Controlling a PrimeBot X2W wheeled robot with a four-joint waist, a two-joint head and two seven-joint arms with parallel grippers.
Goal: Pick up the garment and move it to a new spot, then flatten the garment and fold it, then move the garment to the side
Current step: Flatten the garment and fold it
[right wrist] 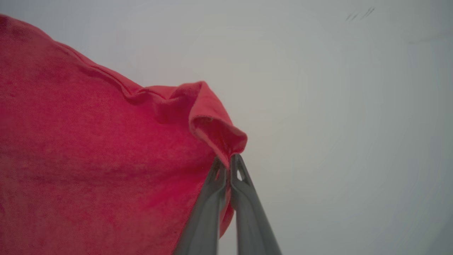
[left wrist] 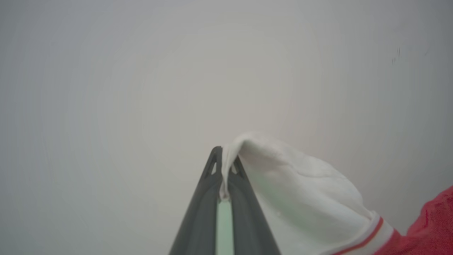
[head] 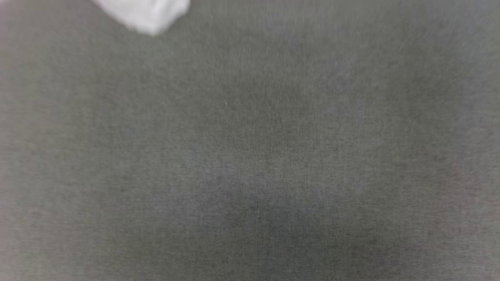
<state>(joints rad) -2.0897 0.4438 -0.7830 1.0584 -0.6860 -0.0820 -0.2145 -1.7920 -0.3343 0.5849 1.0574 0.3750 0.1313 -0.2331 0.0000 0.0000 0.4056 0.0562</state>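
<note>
**Carry step: garment pinched at two points, lifted**

Clenched on the garment (right wrist: 88, 159) at both ends: left tool (left wrist: 224, 166) nipping a fold of white sleeve (left wrist: 300, 191), right tool (right wrist: 228, 164) nipping a rolled red hem (right wrist: 212, 124). Probably moving to the new spot over the grey worktop (head: 250, 156). Next: lower, draw apart, lay flat without bunching. Soft, limp knit, fuzzy red body, red-striped trim (left wrist: 378, 230).
</note>
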